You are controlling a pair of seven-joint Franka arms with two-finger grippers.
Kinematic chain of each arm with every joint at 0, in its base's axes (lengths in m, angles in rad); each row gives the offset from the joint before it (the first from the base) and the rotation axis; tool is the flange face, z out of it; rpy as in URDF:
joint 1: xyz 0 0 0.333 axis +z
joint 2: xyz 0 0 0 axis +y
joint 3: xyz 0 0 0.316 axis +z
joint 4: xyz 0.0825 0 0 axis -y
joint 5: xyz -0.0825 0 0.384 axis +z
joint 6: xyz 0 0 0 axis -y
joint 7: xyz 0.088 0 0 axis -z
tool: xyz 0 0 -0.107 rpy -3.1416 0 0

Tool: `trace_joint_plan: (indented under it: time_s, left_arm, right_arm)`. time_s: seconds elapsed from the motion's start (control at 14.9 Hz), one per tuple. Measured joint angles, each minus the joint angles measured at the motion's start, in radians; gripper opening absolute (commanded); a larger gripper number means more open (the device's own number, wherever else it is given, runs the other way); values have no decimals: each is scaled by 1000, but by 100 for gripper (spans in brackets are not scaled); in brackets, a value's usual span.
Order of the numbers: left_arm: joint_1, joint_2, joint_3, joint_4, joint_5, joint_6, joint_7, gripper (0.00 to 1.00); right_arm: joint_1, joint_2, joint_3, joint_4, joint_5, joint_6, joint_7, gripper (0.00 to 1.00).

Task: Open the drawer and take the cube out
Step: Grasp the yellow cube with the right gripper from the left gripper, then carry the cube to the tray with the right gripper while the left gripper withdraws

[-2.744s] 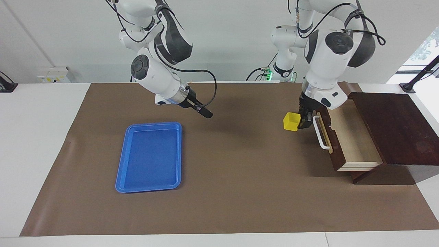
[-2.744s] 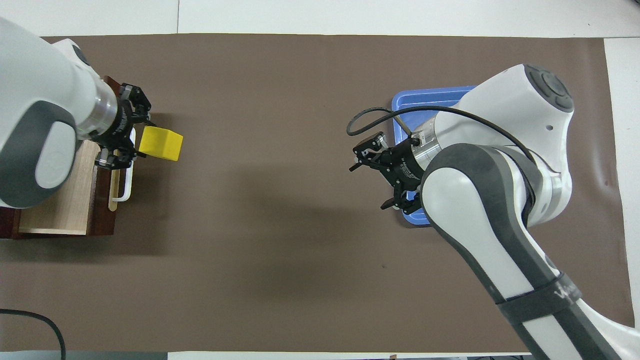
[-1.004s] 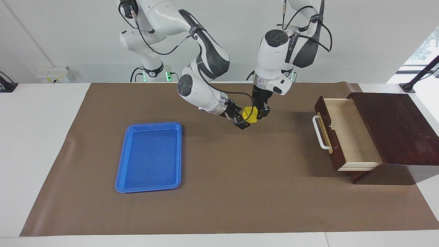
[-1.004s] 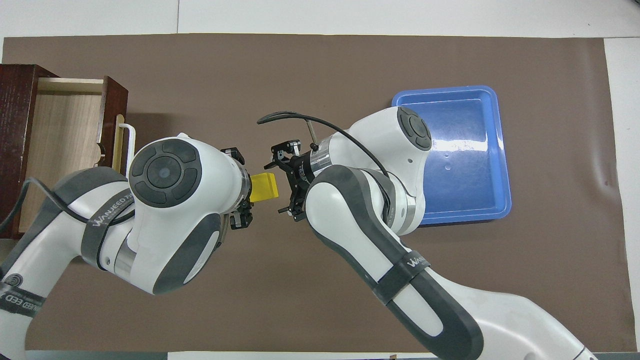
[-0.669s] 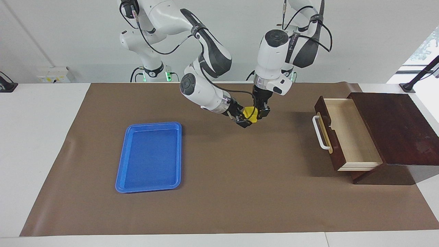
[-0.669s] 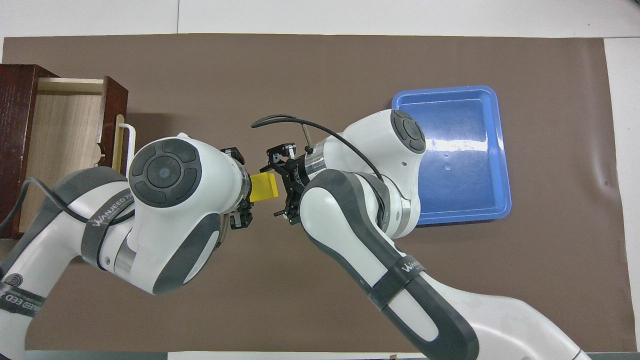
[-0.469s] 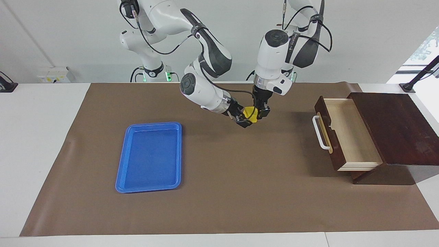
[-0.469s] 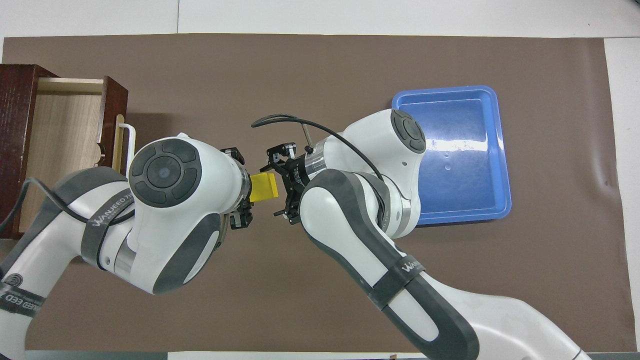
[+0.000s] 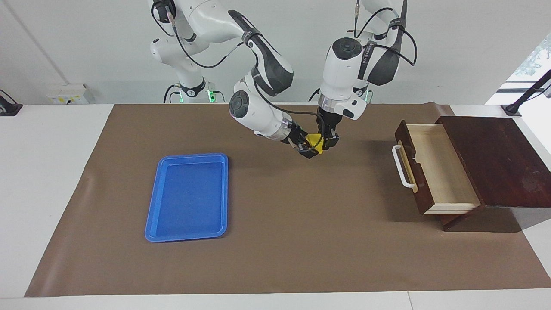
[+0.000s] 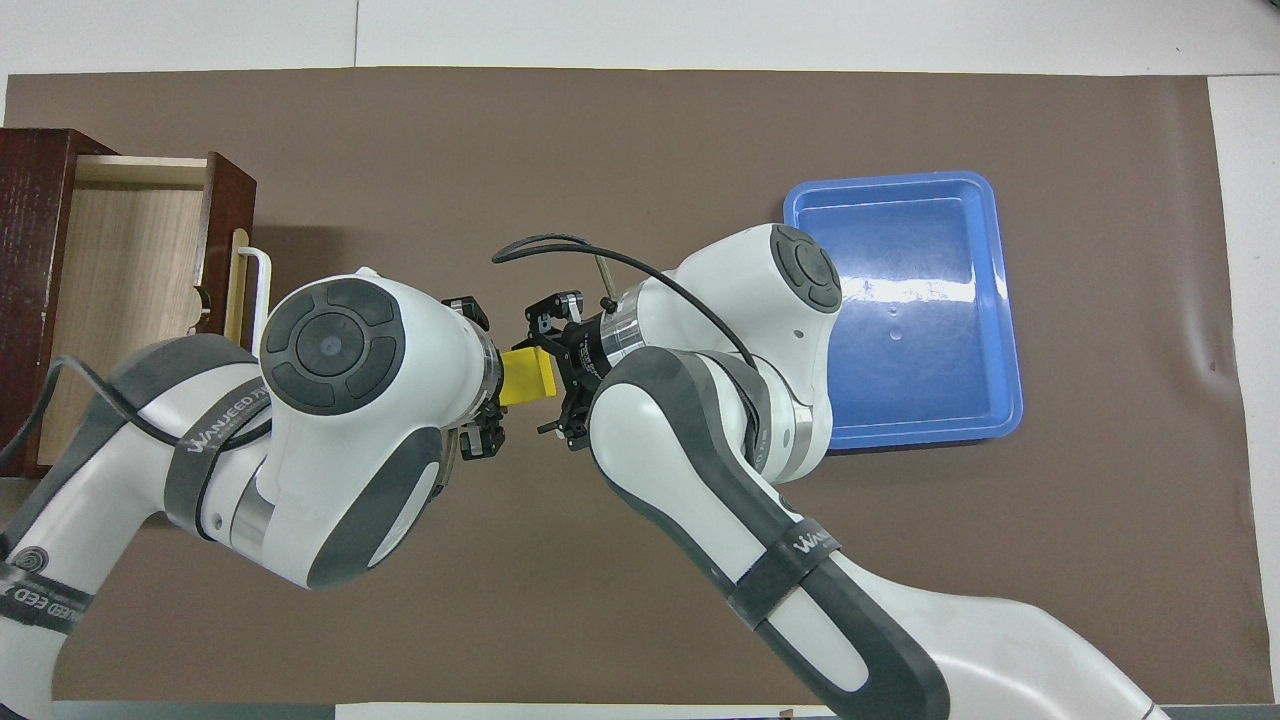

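Left gripper: up in the air over the bare mat between tray and drawer, pointing down; fingers clamped on the cube from the side toward the left arm's end.
Cube: yellow, off the table, held between the two grippers; in the overhead view it shows as a yellow block between the two wrists.
Right gripper: reaches in at a slant from the right arm's end and meets the cube; its dark fingers sit on either side of the cube, but whether they press on it or stand apart I cannot tell.
Mat: brown, covers most of the table; a shadow of the arms lies on it under the cube.
Drawer: pulled well out of its dark box at the left arm's end; pale wood inside lies bare; white bar handle on the front panel, facing the middle of the table.
Box top: dark brown, flat, overhanging the inner part of the drawer.
Tray: blue, flat on the mat toward the right arm's end, farther from the robots than the grippers; well apart from the cube.
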Motion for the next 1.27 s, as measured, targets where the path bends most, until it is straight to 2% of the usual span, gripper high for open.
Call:
trace_joint_plan:
  time_s: [0.33, 0.4, 0.47, 0.74, 0.87, 1.07, 1.27]
  left_arm:
    - [-2, 0, 1, -2, -4, 3, -10, 0]
    - [-2, 0, 1, -2, -4, 3, -10, 33]
    - [-2, 0, 2, -1, -4, 3, -9, 99]
    - [16, -3, 23, 1, -2, 3, -9, 100]
    - [75, -5, 31, 1, 0, 3, 34, 100]
    - [195, -5, 36, -1, 0, 2, 211, 100]
    - [297, -1, 39, -3, 25, 2, 351, 100]
  right_arm:
    - [-1, 1, -6, 7, 2, 11, 17, 0]
    - [-1, 1, -6, 9, 2, 11, 17, 0]
    - [-1, 2, -6, 10, 2, 11, 17, 0]
    - [-3, 3, -6, 14, 2, 11, 18, 0]
    - [-6, 2, -6, 19, 2, 9, 18, 0]
    - [-20, 3, -8, 31, 2, 6, 18, 0]
    - [-71, 7, -10, 53, 20, -24, 21, 0]
